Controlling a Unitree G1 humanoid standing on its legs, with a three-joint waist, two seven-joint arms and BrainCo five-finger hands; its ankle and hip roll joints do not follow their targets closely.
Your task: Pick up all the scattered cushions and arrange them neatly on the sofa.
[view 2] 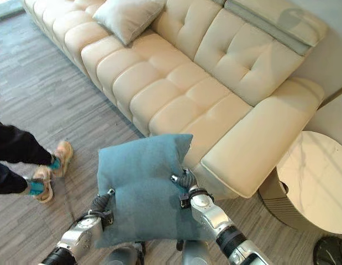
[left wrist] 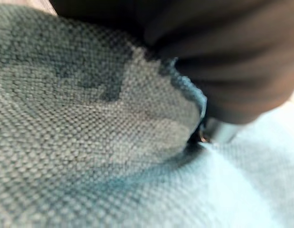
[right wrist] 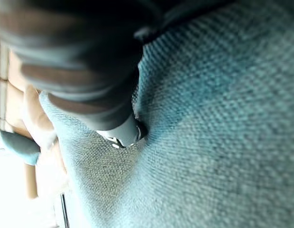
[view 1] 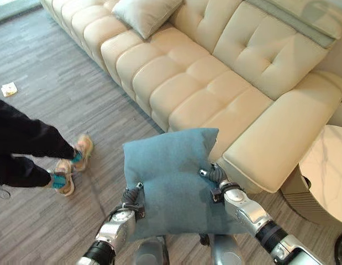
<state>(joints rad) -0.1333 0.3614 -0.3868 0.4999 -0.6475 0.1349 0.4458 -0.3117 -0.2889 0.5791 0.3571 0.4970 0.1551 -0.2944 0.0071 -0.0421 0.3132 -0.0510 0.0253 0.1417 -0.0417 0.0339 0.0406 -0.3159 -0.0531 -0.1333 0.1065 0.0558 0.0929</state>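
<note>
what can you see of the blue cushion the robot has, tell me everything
The square blue woven-fabric cushion is soft and plump, with a coarse visible weave and pointed corners. It is off the floor, held roughly flat between the left hand and the right hand, each pressed into an opposite side edge so that the cloth dents around it. The fingers are in plain view against the fabric. The cushion hangs in front of the cream tufted leather sofa, its far corner overlapping the seat edge in view; contact there cannot be told.
</note>
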